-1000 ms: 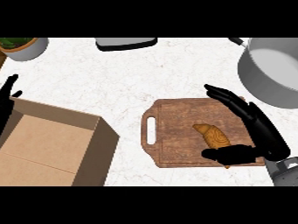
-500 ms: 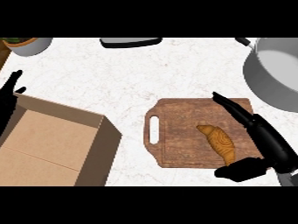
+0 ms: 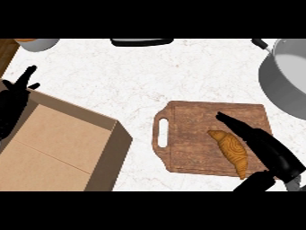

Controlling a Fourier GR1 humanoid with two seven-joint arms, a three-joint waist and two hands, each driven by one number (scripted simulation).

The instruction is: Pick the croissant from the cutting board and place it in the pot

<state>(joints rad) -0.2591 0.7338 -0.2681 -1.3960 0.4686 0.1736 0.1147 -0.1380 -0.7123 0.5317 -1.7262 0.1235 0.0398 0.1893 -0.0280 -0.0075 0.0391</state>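
From the head: right hand (image 3: 274, 155) spread over the cutting board (image 3: 188, 130), straight fingers just beside the croissant (image 3: 229, 150), thumb apart below its lower tip, nothing pinched. Croissant flat on the board, well apart from the pot (image 3: 294, 90). Left hand (image 3: 9, 101) open at the left edge.

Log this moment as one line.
phase: pre-grasp | right hand: open, alongside croissant | croissant: on board | pot: upper right, apart | left hand: open, resting at left edge
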